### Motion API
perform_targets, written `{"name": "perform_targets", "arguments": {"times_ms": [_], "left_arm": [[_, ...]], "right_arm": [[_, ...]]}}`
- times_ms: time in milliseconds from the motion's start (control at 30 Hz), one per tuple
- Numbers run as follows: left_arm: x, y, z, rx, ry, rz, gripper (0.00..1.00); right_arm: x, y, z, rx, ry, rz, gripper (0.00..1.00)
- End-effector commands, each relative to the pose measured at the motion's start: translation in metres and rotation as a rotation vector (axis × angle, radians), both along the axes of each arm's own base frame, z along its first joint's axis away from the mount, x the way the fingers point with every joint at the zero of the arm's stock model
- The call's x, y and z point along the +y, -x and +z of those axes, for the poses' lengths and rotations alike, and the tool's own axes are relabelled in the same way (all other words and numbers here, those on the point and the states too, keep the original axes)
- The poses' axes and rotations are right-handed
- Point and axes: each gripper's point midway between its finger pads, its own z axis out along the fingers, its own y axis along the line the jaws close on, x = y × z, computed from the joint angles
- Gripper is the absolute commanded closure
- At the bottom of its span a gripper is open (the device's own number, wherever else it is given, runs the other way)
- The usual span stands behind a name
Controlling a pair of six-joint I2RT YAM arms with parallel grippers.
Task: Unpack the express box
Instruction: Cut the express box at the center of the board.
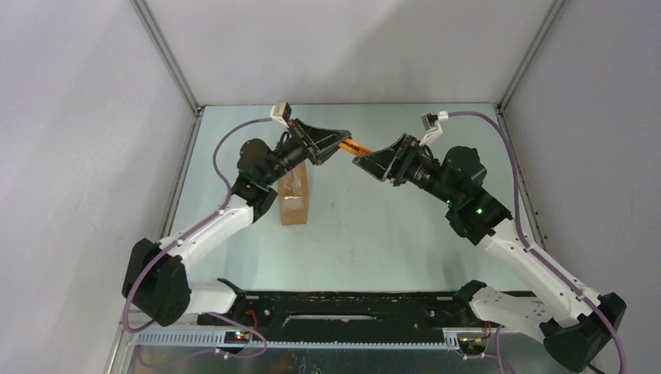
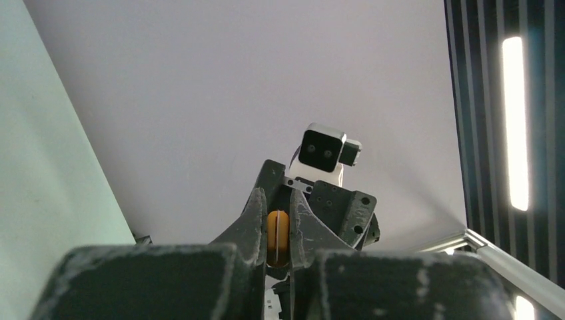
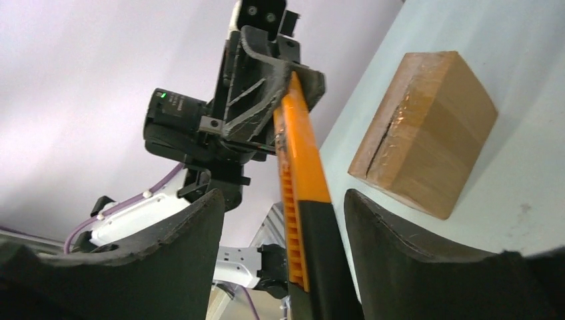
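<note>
Knife [image 3: 303,153] handover in mid-air: left fingers [image 3: 266,60] clench its orange end, right fingers [image 3: 180,247] stand released astride its black end and should close squarely before the left lets go; the taped box [image 3: 426,127] lies on the tabletop [image 1: 390,226] near the left arm.

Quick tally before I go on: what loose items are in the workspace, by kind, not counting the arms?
express box: 1
utility knife: 1
Total: 2
</note>
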Motion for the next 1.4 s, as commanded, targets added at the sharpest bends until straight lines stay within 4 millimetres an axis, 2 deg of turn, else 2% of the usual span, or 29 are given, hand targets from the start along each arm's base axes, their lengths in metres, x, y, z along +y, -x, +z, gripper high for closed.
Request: {"name": "perform_targets", "arguments": {"times_ms": [0, 167, 467, 600, 667, 700, 733, 833, 867, 900, 967, 1000, 1100, 1200, 1333, 1367], "left_arm": [[0.009, 0.009, 0.012, -0.027, 0.054, 0.021, 1.00], [0.012, 0.010, 0.006, -0.002, 0.051, 0.048, 1.00], [0.010, 0.014, 0.004, 0.006, 0.045, 0.053, 1.00], [0.007, 0.017, 0.005, 0.004, 0.036, 0.041, 1.00], [0.006, 0.018, 0.005, 0.001, 0.021, 0.038, 0.99], [0.006, 0.019, 0.003, 0.003, 0.005, 0.036, 0.90], [0.006, 0.019, -0.001, 0.008, -0.022, 0.039, 0.78], [0.017, 0.017, -0.022, 0.023, -0.157, 0.091, 0.30], [0.026, 0.013, -0.033, 0.040, -0.234, 0.124, 0.20], [0.036, 0.012, -0.043, 0.066, -0.308, 0.153, 0.16], [0.060, 0.005, -0.045, 0.056, -0.369, 0.222, 0.07], [0.073, 0.003, -0.056, 0.097, -0.433, 0.251, 0.01], [0.120, -0.011, -0.072, 0.138, -0.673, 0.411, 0.00], [0.168, -0.029, -0.088, 0.184, -0.902, 0.586, 0.00], [0.212, -0.069, -0.108, 0.266, -0.947, 0.703, 0.00], [0.222, -0.085, -0.121, 0.305, -0.970, 0.716, 0.00]], "right_arm": [[0.004, -0.001, 0.025, -0.026, -0.100, -0.015, 0.34], [0.002, -0.001, 0.035, -0.018, -0.143, -0.038, 0.43], [0.009, 0.001, 0.035, -0.012, -0.153, -0.051, 0.53], [0.007, 0.001, 0.036, -0.025, -0.145, -0.061, 0.69], [0.006, 0.000, 0.034, -0.021, -0.137, -0.069, 0.88], [0.005, 0.000, 0.033, -0.019, -0.132, -0.077, 0.97], [0.002, -0.002, 0.031, -0.015, -0.123, -0.096, 1.00], [-0.012, -0.008, 0.023, -0.019, -0.056, -0.174, 1.00], [-0.020, -0.010, 0.015, -0.007, -0.006, -0.211, 1.00], [-0.026, -0.012, 0.013, -0.012, 0.032, -0.234, 1.00], [-0.039, -0.017, 0.007, -0.021, 0.102, -0.301, 1.00], [-0.044, -0.018, 0.005, -0.028, 0.129, -0.320, 1.00], [-0.054, -0.025, -0.007, -0.024, 0.223, -0.373, 1.00], [-0.056, -0.034, -0.024, -0.022, 0.316, -0.399, 1.00], [-0.046, -0.051, -0.046, -0.042, 0.426, -0.411, 1.00], [-0.042, -0.056, -0.050, -0.051, 0.449, -0.419, 1.00]]}}
